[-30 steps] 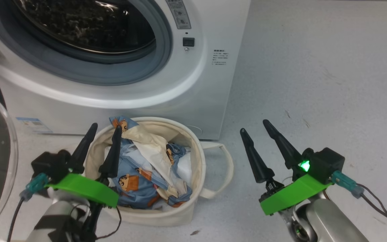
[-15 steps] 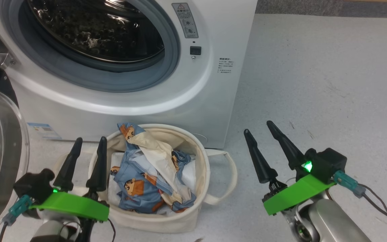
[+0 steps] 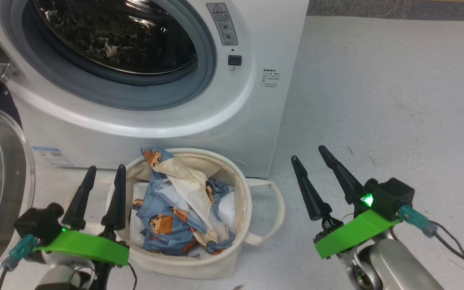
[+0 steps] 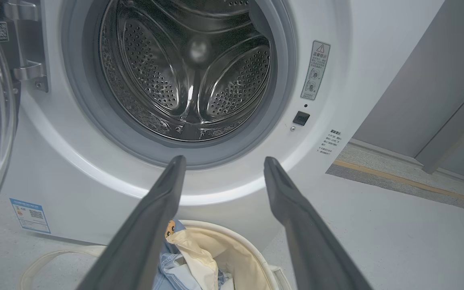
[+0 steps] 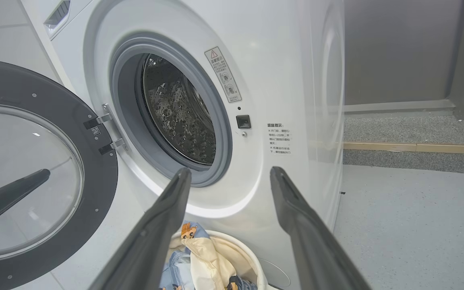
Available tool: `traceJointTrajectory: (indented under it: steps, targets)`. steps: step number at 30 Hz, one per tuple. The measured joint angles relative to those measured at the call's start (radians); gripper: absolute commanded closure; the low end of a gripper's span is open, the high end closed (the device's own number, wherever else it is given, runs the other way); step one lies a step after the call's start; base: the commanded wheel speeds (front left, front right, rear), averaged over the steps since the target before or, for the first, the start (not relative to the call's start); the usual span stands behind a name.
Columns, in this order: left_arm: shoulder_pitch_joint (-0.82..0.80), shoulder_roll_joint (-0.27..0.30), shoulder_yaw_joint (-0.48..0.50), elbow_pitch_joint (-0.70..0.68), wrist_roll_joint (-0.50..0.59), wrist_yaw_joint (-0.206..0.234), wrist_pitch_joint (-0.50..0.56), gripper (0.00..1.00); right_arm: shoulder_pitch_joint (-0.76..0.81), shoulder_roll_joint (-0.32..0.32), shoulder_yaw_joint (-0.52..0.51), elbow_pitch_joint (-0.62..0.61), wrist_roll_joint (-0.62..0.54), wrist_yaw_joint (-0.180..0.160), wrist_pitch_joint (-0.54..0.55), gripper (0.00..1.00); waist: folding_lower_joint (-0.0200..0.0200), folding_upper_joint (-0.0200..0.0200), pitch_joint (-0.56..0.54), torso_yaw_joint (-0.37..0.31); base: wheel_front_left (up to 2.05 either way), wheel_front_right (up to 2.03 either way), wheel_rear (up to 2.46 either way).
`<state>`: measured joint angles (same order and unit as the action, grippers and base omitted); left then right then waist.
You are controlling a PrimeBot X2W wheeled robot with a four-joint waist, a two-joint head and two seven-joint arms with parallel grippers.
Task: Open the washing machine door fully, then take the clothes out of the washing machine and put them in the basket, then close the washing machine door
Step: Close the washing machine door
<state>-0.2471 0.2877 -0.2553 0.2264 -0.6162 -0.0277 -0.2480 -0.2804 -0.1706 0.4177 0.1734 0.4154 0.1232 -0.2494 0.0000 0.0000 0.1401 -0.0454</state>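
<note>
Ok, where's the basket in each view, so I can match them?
Head view: basket lower centre, in front of the washing machine, clothes inside.
Left wrist view: bottom centre, between the fingers of the left end effector.
Right wrist view: bottom centre, between the fingers of the right end effector.
Shared landmark: the warning sticker right of the drum mouth.

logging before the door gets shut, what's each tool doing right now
Left tool: open, holding nothing.
Right tool: open, holding nothing.
</note>
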Motion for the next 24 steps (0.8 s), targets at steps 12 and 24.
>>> traceJointTrajectory:
  steps: [12,24]
  targets:
    - [0.003,0.001,-0.001,0.0,-0.003,0.01,0.001,0.0,0.001,0.0,0.008,0.002,0.0,0.0,0.0,0.0,0.0,0.0,-0.011,0.006,-1.66,1.53,0.13]
    - [0.037,0.002,-0.002,0.0,-0.003,0.019,0.001,0.0,0.019,-0.002,0.017,0.002,0.0,0.0,0.0,0.0,0.0,0.0,-0.02,0.017,-1.69,1.65,0.04]
